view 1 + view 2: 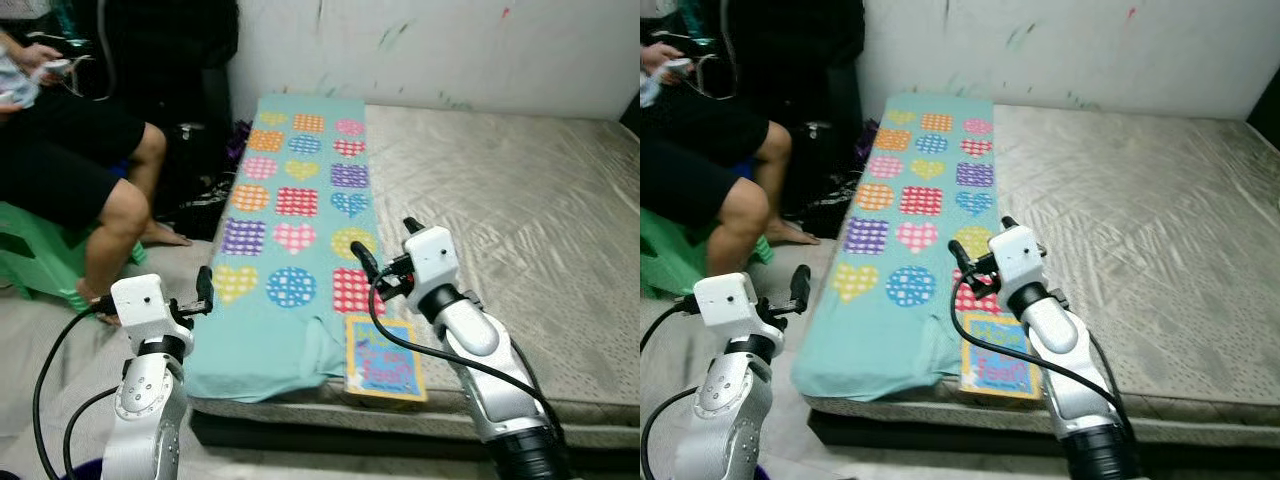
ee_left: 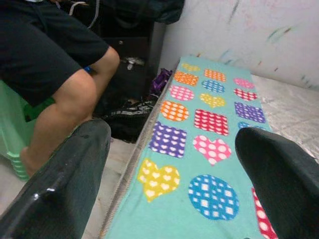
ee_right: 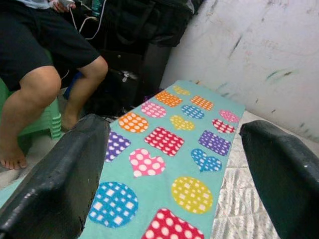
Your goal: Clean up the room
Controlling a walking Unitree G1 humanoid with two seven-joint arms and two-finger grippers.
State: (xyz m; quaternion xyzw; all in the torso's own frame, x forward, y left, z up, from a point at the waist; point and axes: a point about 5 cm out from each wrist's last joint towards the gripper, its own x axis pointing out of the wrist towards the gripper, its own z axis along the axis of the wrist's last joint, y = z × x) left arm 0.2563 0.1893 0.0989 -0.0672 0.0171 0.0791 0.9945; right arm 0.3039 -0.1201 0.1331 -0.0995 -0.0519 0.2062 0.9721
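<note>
A teal blanket (image 1: 318, 222) with coloured hearts, circles and squares lies flat along the left side of a bare grey mattress (image 1: 500, 190). A picture book (image 1: 383, 358) with a blue and yellow cover lies at the mattress's front edge, beside the blanket's near corner. My right gripper (image 1: 388, 243) hovers open over the blanket's near right part, just behind the book, with nothing between its fingers. My left gripper (image 1: 205, 290) is open too, held off the bed's left edge near the blanket's front corner. Both wrist views look along the blanket (image 2: 209, 164) (image 3: 169, 149) between spread fingers.
A person (image 1: 70, 160) in black shorts sits on a green plastic stool (image 1: 35, 262) left of the bed, bare feet on the floor. Black bags (image 1: 200, 190) stand against the wall between the person and the bed. The mattress's right half is bare.
</note>
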